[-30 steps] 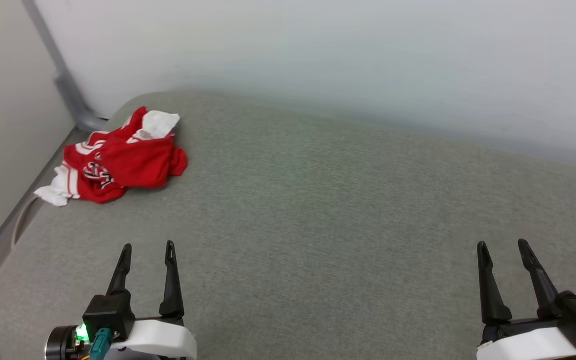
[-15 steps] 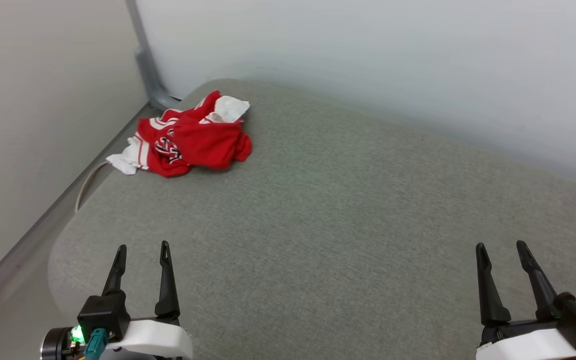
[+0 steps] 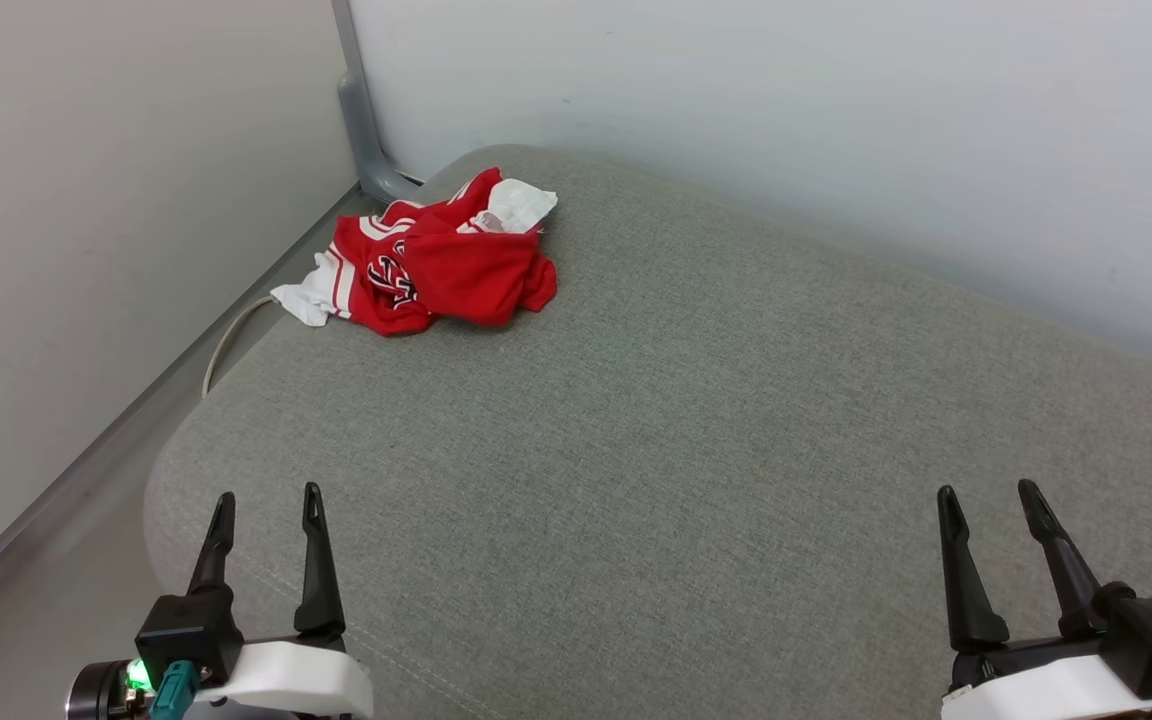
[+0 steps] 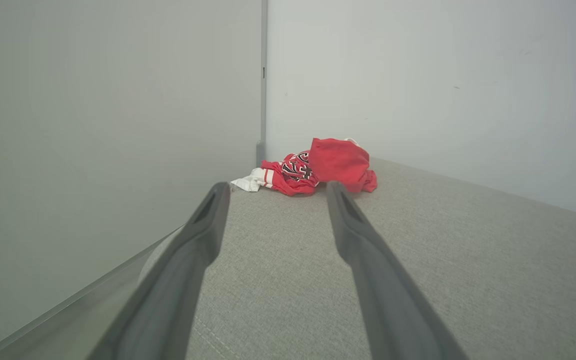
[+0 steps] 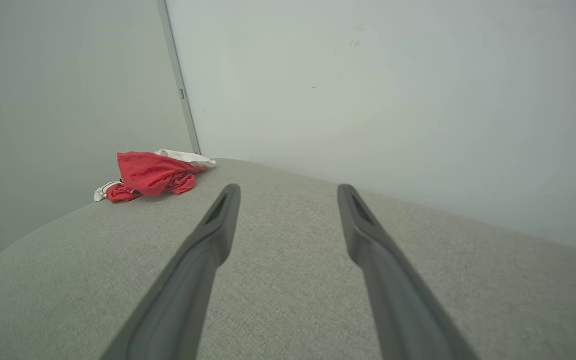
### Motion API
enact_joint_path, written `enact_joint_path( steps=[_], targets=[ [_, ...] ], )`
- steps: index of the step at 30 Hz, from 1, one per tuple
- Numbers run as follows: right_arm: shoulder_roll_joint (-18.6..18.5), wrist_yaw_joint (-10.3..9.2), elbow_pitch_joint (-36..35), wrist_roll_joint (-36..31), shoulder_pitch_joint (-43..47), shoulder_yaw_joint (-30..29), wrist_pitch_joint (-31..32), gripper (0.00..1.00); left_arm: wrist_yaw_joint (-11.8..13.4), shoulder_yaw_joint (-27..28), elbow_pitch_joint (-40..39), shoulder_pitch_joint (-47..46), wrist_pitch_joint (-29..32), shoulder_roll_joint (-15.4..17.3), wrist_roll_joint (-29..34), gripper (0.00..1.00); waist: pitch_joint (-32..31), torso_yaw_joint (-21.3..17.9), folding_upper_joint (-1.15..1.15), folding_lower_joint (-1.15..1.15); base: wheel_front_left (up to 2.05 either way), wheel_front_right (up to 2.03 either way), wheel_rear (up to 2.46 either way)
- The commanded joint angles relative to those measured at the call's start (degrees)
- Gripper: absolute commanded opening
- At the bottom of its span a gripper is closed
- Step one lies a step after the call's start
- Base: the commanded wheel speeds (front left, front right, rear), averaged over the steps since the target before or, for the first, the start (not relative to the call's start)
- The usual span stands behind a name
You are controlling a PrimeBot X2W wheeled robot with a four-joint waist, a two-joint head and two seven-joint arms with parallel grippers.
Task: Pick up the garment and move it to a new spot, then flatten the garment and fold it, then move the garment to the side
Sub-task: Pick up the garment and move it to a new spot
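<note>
A plain pale wall (image 3: 86,200) runs down the left and meets a second pale wall (image 3: 836,120) at a grey corner strip (image 3: 361,150). A thin white cable (image 3: 226,345) curves at the left wall's foot. A wide grey fabric-covered surface (image 3: 686,450) with rounded corners spreads from there to the right. The garment (image 3: 446,265) lies crumpled on its far left corner, red with white at both ends and dark lettering. The left gripper (image 3: 269,493) sits at the near left edge, fingers spread and empty, with the heap well apart ahead and slightly right. The right gripper (image 3: 987,487), likewise spread and empty, is at the near right, far across from the garment
</note>
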Motion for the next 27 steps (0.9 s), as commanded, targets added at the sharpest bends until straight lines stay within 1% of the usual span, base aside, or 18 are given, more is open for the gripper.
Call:
enact_joint_path(
  steps=[1,5,7,10,11,15,18,20,22,25,27],
  targets=[
    [0.09,-0.04,0.13,-0.15,-0.59,0.18,-0.1,1.0,0.24,0.28,-0.18,0.48,-0.16,-0.06,-0.06,1.0,-0.05,-0.04,0.0,0.0,0.0,0.0,0.0],
    [0.09,-0.04,0.0,-0.23,-0.45,-0.08,-0.1,1.0,-0.04,0.11,0.11,-0.35,-0.16,-0.06,-0.56,1.0,-0.12,-0.11,0.0,0.0,0.0,0.0,0.0],
    [0.09,-0.04,-0.24,-0.44,-0.37,-0.31,-0.1,1.0,-0.55,0.23,0.26,-1.37,-0.16,-0.06,-0.44,1.0,0.1,-0.2,0.0,0.0,0.0,0.0,0.0],
    [0.09,-0.04,-0.63,-1.08,-1.07,-0.2,-0.1,1.0,-1.61,1.29,0.17,-3.69,-0.16,-0.06,0.08,1.0,1.35,-1.36,0.0,0.0,0.0,0.0,0.0],
    [0.09,-0.04,-0.63,-1.08,-1.07,-0.2,-0.1,1.0,-1.61,1.29,0.17,-3.69,-0.16,-0.06,0.08,1.0,1.35,-1.36,0.0,0.0,0.0,0.0,0.0],
    [0.09,-0.04,-1.3,-2.48,-2.48,-0.26,-0.1,1.0,-3.35,4.36,0.6,-8.71,-0.16,0.19,-0.1,1.0,4.04,-3.44,0.0,0.0,0.0,0.0,0.0],
    [0.09,-0.04,-1.96,-4.1,-3.82,-0.3,-0.1,1.0,-4.99,7.21,1.14,-13.83,-0.16,1.04,-0.51,1.0,6.9,-5.31,0.0,0.0,0.0,0.0,0.0],
    [0.1,-0.04,-2.54,-5.22,-4.94,-0.28,-0.1,1.0,-5.9,9.54,1.4,-17.91,-0.16,2.34,-0.21,1.0,9.05,-6.65,0.0,0.0,0.0,0.0,0.0],
    [0.1,-0.04,-3.35,-6.36,-6.13,-0.15,-0.11,1.0,-6.87,11.71,1.77,-21.8,-0.16,2.97,-1.0,1.0,11.14,-7.9,0.0,0.0,0.0,0.0,0.0],
    [0.09,-0.05,-4.62,-8.29,-7.99,0.27,-0.1,1.0,-8.21,14.39,2.41,-27.49,-0.16,5.28,-0.72,1.0,14.67,-9.9,0.0,0.0,0.0,0.0,0.0],
    [0.09,-0.05,-5.61,-9.25,-9.15,0.14,-0.11,1.0,-8.8,15.13,2.33,-30.68,-0.16,6.31,-0.19,1.0,16.82,-10.92,0.0,0.0,0.0,0.0,0.0]
  ],
)
